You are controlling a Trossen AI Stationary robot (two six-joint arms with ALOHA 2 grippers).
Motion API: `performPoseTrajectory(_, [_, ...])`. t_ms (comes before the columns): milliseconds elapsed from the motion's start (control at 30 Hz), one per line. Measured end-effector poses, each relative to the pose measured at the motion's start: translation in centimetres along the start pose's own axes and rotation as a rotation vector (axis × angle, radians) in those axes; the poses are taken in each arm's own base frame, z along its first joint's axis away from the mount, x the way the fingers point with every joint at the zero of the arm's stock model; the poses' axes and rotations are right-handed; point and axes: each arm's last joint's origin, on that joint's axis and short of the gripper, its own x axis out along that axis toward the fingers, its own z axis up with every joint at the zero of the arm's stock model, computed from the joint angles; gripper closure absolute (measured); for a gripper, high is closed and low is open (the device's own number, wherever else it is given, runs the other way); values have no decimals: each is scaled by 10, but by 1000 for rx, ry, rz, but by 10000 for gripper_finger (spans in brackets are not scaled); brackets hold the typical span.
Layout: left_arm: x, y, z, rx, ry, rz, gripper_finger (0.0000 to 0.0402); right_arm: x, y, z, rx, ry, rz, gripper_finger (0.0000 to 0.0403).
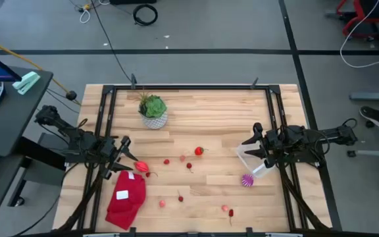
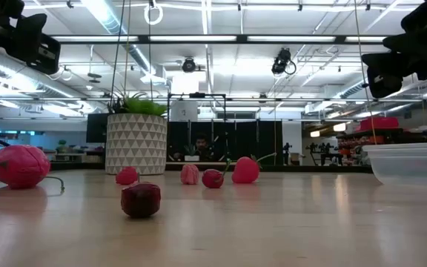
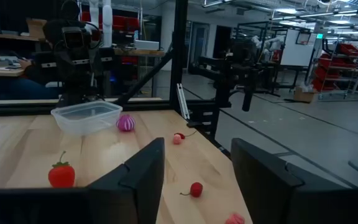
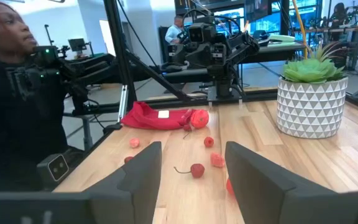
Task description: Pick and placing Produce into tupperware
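The tupperware (image 1: pixel 254 164) is a clear box standing on its base at the table's right, also in the left wrist view (image 3: pixel 87 117) and the low view (image 2: pixel 414 162). The purple-and-white striped ball (image 1: pixel 247 180) lies just nearer than it. Red and pink produce is scattered mid-table: a strawberry (image 1: pixel 199 151), a larger red piece (image 1: pixel 141 167) by the cloth, and small berries (image 1: pixel 189 166). My right gripper (image 1: pixel 250 143) hangs open, raised over the tupperware's far-left edge. My left gripper (image 1: pixel 129 150) hangs open, raised above the table's left near the larger red piece.
A red cloth with a white label (image 1: pixel 127 197) lies at the near left. A potted plant in a white patterned pot (image 1: pixel 153 112) stands at the far left. A black frame rims the table (image 1: pixel 189 87). A person (image 4: pixel 8 93) stands beyond the table's left side.
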Motion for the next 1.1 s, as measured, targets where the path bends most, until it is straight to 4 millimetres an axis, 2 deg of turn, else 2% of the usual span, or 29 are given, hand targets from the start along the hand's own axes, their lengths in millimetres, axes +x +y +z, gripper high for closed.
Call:
performPoseTrajectory(833, [0,0,0,0,0,0,202,0,0,0,0,0,0,215])
performPoseTrajectory(1100, [0,0,0,0,0,0,211,0,0,0,0,0,0,215])
